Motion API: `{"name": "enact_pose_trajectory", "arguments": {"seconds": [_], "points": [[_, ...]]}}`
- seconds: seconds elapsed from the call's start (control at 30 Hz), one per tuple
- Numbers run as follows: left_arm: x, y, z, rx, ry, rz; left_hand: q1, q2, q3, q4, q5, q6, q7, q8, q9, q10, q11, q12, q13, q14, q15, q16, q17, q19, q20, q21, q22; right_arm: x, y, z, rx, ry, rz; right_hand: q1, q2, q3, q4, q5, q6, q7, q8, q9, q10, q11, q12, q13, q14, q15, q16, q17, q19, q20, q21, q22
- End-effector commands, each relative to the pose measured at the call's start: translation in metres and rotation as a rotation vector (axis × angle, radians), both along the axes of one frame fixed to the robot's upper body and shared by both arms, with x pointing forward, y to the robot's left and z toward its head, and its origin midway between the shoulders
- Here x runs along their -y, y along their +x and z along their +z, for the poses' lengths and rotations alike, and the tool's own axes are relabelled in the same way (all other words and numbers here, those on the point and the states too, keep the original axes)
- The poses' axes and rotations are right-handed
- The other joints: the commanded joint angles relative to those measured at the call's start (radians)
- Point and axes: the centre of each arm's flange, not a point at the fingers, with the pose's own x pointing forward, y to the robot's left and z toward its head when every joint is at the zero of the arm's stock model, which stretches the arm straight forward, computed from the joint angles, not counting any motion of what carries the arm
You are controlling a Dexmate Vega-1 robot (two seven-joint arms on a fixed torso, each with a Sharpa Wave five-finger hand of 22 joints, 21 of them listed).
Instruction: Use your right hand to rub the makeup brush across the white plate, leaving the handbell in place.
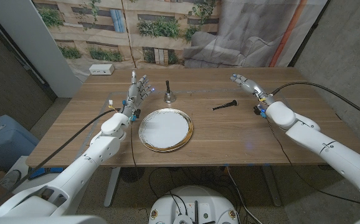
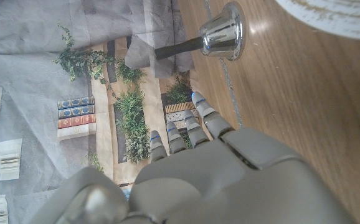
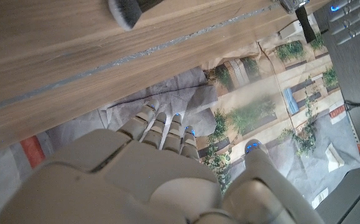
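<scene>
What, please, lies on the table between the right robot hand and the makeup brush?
Nothing: in the head view, only bare wood lies between the right robot hand and the makeup brush.

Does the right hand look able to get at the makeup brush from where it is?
Probably yes. The right hand is open, and only bare wood separates it from the makeup brush; the handbell and plate sit off to the other side.

Evenly, softly lit; faint shadows on desk [image 1: 242,134]; glare on bell [image 2: 222,31]; wrist views soft, near hand [image 3: 136,180] blurred.
</scene>
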Motion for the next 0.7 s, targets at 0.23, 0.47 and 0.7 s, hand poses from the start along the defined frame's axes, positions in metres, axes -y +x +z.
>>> {"name": "enact_pose_trajectory", "arguments": {"seconds": [0.23,0.47,0.7], "points": [[0.0,0.0,0.0,0.0,0.0,0.0,0.0,0.015,0.0,0.007,0.007,0.001,-0.006,0.003,0.002,0.001,-0.008,0.007,0.003,0.009,-0.013,0.003,0.001,0.006,0.0,0.006,0.004,-0.012,-0.008,0.015,0.06,-0.351,-0.145,0.048,-0.006,0.011,-0.042,-0.012,-0.017,-0.017,0.003,0.003,-0.017,-0.013,0.007,-0.001,-0.019,0.017,0.006,-0.016,0.002,0.046,0.007,0.003],[0.0,0.0,0.0,0.0,0.0,0.0,0.0,0.015,0.0,0.007,0.007,0.001,-0.006,0.003,0.002,0.001,-0.011,0.007,0.002,0.009,-0.013,0.003,0.001,0.006,0.001,0.006,0.004,-0.022,-0.007,0.025,0.069,-0.478,-0.167,0.076,-0.012,0.02,-0.072,-0.019,-0.027,-0.022,0.006,0.004,-0.028,-0.027,0.007,-0.001,-0.034,0.029,0.006,-0.026,-0.005,0.064,0.006,0.003],[0.0,0.0,0.0,0.0,0.0,0.0,0.0,0.015,0.0,0.007,0.007,0.001,-0.006,0.003,0.002,0.0,-0.011,0.007,0.002,0.01,-0.013,0.003,0.001,0.006,0.001,0.006,0.004,-0.03,-0.007,0.033,0.052,-0.618,-0.21,0.126,-0.018,0.038,-0.118,-0.03,-0.04,-0.035,0.011,0.007,-0.033,-0.034,0.011,0.0,-0.05,0.027,0.009,-0.039,-0.019,0.08,0.004,0.004]]}}
